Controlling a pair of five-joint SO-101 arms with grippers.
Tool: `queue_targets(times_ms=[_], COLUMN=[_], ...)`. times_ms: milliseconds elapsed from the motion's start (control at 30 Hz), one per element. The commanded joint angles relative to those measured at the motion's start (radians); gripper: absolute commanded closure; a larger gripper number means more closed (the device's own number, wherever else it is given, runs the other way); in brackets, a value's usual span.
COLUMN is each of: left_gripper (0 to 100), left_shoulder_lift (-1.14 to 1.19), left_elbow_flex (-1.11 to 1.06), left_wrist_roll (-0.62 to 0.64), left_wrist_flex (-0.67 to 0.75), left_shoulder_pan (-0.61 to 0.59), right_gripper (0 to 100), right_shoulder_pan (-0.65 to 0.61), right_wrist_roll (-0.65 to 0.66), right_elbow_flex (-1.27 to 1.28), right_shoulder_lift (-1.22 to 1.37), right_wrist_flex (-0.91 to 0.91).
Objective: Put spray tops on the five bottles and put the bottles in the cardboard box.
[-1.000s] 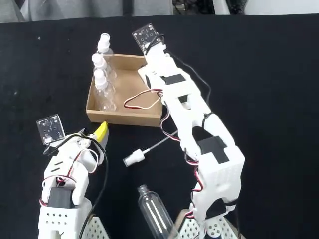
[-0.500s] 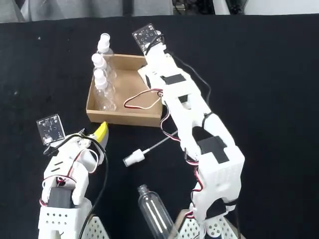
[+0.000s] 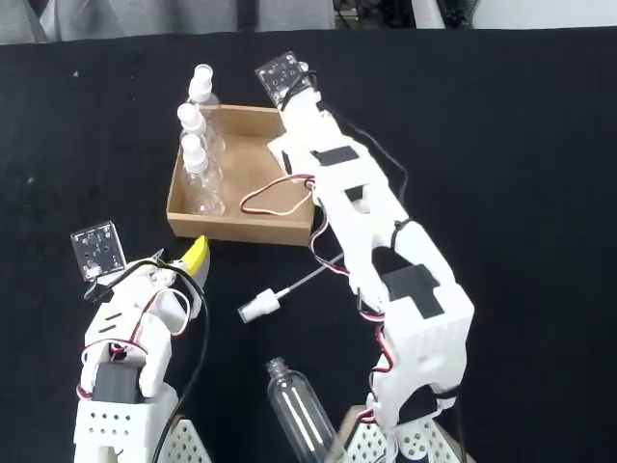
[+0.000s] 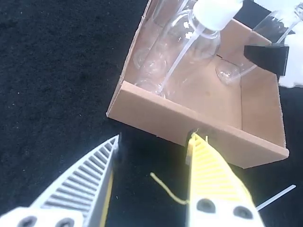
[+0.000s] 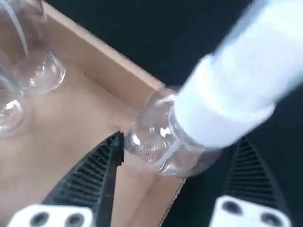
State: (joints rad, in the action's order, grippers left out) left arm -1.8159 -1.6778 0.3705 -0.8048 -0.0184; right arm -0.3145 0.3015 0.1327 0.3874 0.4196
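Since a second ago the right arm (image 3: 366,222) has shifted its wrist slightly over the far edge of the cardboard box (image 3: 241,229); nothing else on the black table (image 3: 521,145) has moved. From above, this arm stretches across the box and hides what lies under its wrist. The right wrist view shows it: the right gripper (image 5: 180,142) has its black fingers spread wide on either side of a fourth capped bottle (image 5: 151,146), which stands at a corner of the box, and I cannot tell whether either finger touches it. The left wrist view shows the same bottle's clear base (image 4: 229,71) inside the box, beside one black finger of that gripper (image 4: 266,56). The left arm (image 3: 130,328) sits at the near left of the table. Its own camera shows the left gripper (image 4: 155,142) open and empty, one grey finger and one yellow, over bare table just beside the near wall of the box. Three capped bottles (image 3: 196,125) stand in a row along the left wall of the box. An uncapped bottle (image 3: 301,417) lies on the table at the near edge, between the two arm bases. The loose spray top (image 3: 260,307) lies just beyond it, with its thin tube pointing toward the right arm.
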Motion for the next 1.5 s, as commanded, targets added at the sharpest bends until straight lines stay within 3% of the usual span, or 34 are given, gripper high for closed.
queue_targets(times_ms=[0, 1233, 1467], left_gripper=[79, 79, 79], left_shoulder_lift=[-0.008, -0.006, -0.006], left_elbow_flex=[-0.022, -0.022, -0.022], left_wrist_roll=[-0.011, -0.011, -0.011], left_wrist_flex=[0.018, 0.018, 0.018], left_shoulder_pan=[-0.013, -0.015, -0.015], right_gripper=[69.6, 69.8, 69.8], right_shoulder_pan=[-0.021, -0.017, -0.020], right_wrist_roll=[0.011, 0.014, 0.014], right_elbow_flex=[0.007, 0.486, 0.542], right_shoulder_lift=[-0.107, -0.641, -0.788], right_wrist_flex=[0.006, 0.011, 0.196])
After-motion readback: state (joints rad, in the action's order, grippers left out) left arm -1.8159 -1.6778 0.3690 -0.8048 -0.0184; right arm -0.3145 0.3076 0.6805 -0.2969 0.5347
